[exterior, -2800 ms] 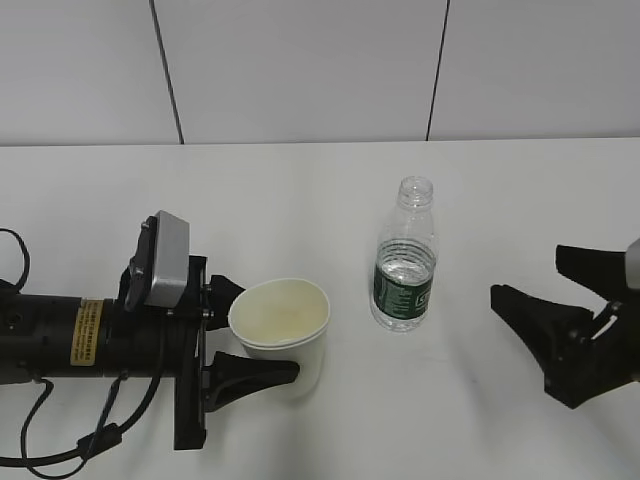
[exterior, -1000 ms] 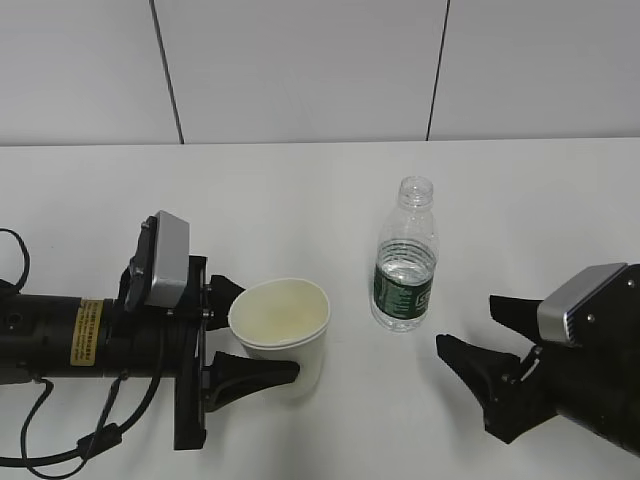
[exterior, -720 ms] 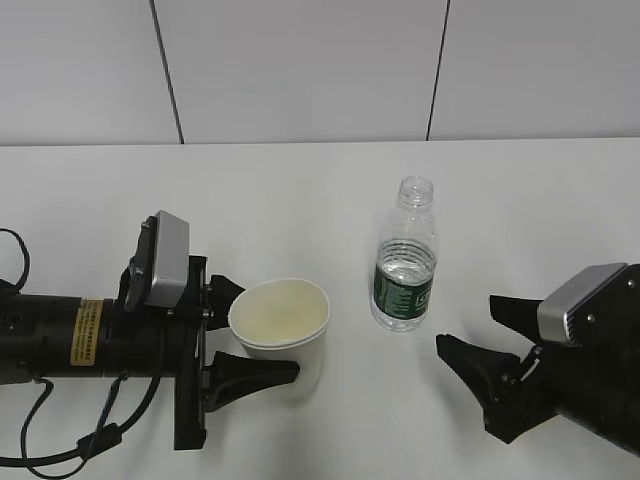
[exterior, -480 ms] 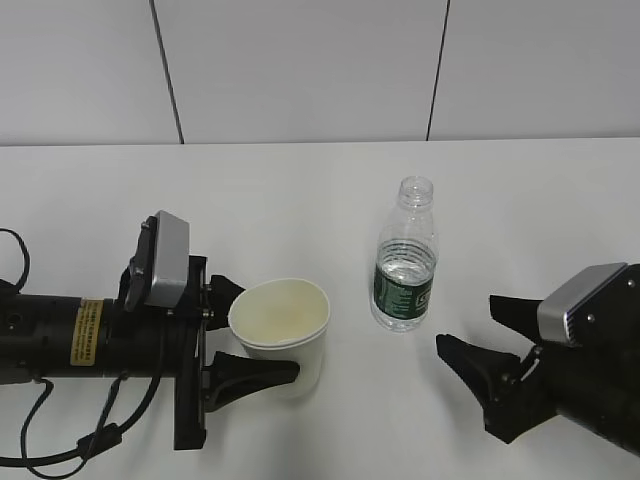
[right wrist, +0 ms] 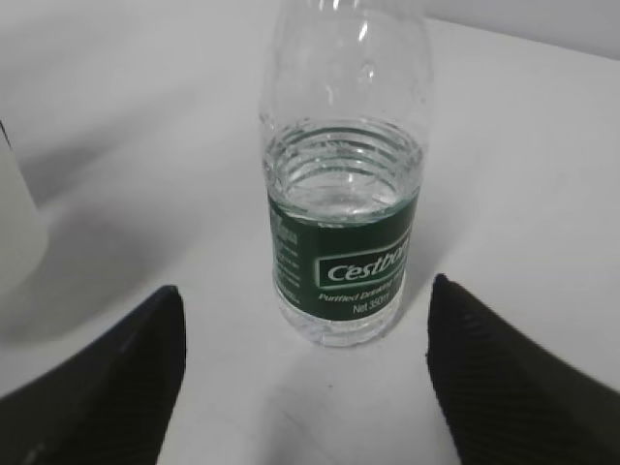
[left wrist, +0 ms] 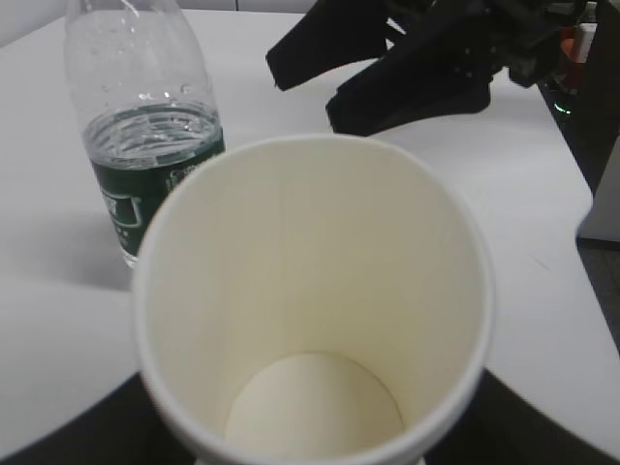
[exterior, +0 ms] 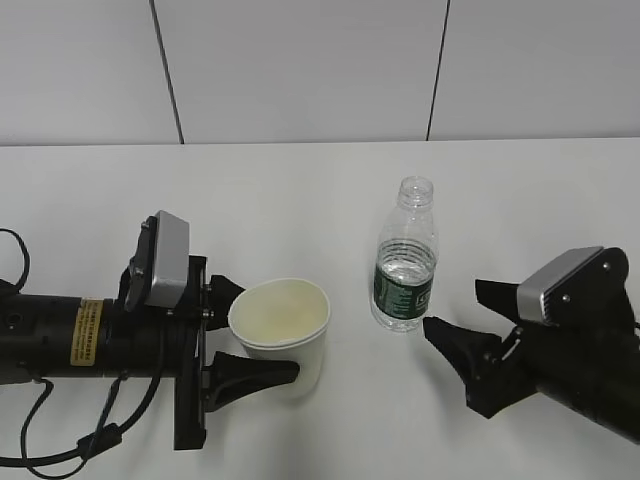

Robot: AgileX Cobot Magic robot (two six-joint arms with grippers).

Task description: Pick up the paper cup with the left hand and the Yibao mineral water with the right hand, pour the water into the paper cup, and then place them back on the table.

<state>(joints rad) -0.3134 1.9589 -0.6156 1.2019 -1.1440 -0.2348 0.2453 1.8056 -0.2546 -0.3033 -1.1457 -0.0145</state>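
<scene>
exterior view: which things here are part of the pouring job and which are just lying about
Part of the job:
- paper cup, empty, between the left gripper jaws
- Yibao mineral water, upright, capless, not yet gripped
- right gripper, jaws open, short of the bottle
- table

Lying about:
- nothing loose; only the black cable by the left arm

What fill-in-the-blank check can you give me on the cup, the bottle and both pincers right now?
1. The paper cup sits between the fingers of the ____ pincer.
2. The right pincer is open and has not yet closed on the ____.
3. The Yibao mineral water stands upright on the table with no ____ on its neck.
4. The label band on the bottle is dark ____.

Missing words: left; bottle; cap; green
</scene>
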